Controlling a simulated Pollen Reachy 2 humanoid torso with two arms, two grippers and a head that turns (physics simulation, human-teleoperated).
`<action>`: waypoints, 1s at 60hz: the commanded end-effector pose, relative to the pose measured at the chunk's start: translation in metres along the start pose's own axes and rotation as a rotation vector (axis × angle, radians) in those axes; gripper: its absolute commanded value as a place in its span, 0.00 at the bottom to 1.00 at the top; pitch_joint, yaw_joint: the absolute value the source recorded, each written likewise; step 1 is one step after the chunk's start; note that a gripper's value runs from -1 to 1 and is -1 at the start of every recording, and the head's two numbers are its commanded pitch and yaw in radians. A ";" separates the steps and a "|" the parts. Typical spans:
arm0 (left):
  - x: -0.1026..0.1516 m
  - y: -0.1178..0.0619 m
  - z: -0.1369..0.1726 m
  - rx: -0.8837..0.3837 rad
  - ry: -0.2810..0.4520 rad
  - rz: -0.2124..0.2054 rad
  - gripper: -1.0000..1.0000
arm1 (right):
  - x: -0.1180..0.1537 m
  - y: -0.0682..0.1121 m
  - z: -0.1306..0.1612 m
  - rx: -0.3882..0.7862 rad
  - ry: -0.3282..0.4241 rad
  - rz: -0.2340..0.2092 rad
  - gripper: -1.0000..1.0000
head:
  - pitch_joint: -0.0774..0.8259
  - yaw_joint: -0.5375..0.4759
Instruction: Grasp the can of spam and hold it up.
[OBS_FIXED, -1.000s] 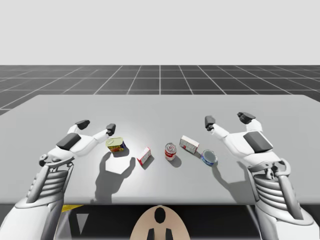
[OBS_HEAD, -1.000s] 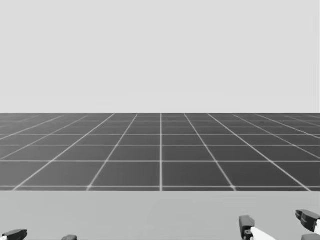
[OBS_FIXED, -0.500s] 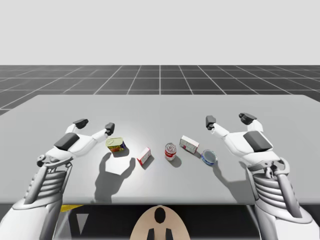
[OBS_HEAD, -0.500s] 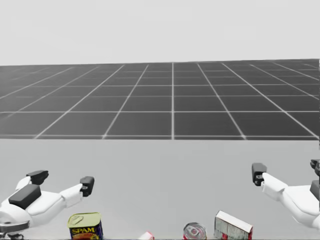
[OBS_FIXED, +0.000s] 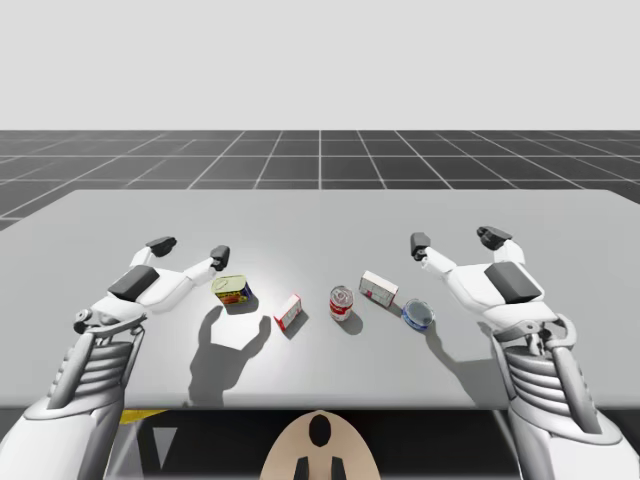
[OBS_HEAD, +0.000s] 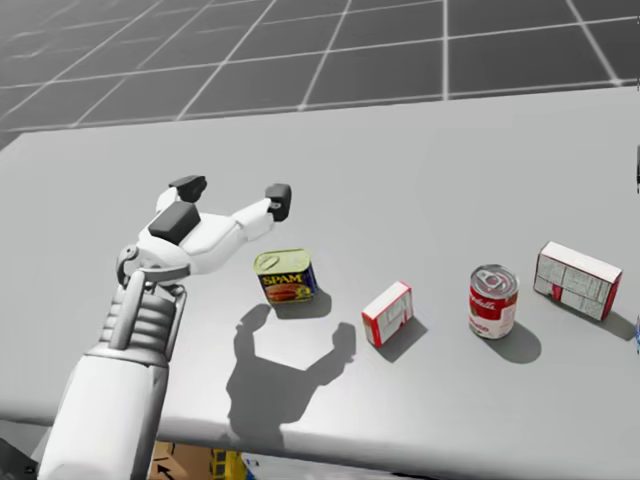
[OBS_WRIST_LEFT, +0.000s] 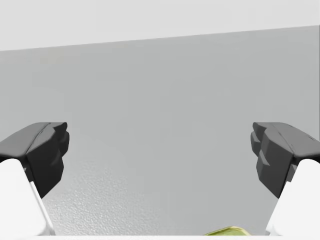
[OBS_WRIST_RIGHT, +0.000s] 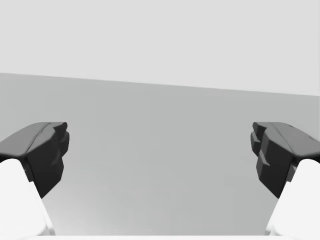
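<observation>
Left pincer (OBS_FIXED: 189, 249), spread wide, hovers just beside the yellow-topped blue rectangular can (OBS_FIXED: 232, 290).

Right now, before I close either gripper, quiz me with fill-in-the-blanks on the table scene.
My left gripper hovers ____, holding nothing. The rectangular blue can with the yellow top sits on the grey table closest to my ____ gripper. The round red-and-white tin can stands ____.
Missing words: open; left; upright.
</observation>
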 end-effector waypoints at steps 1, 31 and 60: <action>0.000 -0.001 0.000 0.000 0.000 -0.002 0.00 | 0.000 0.001 0.000 0.003 0.004 0.002 0.00 | 0.80 0.84; 0.027 -0.009 0.038 -0.131 0.041 -0.022 0.00 | -0.005 0.004 -0.002 0.005 0.011 0.004 0.00 | 0.82 0.88; -0.017 0.073 0.022 -0.535 0.233 -0.074 0.00 | -0.005 0.003 -0.004 -0.002 0.000 0.003 0.00 | 0.79 0.92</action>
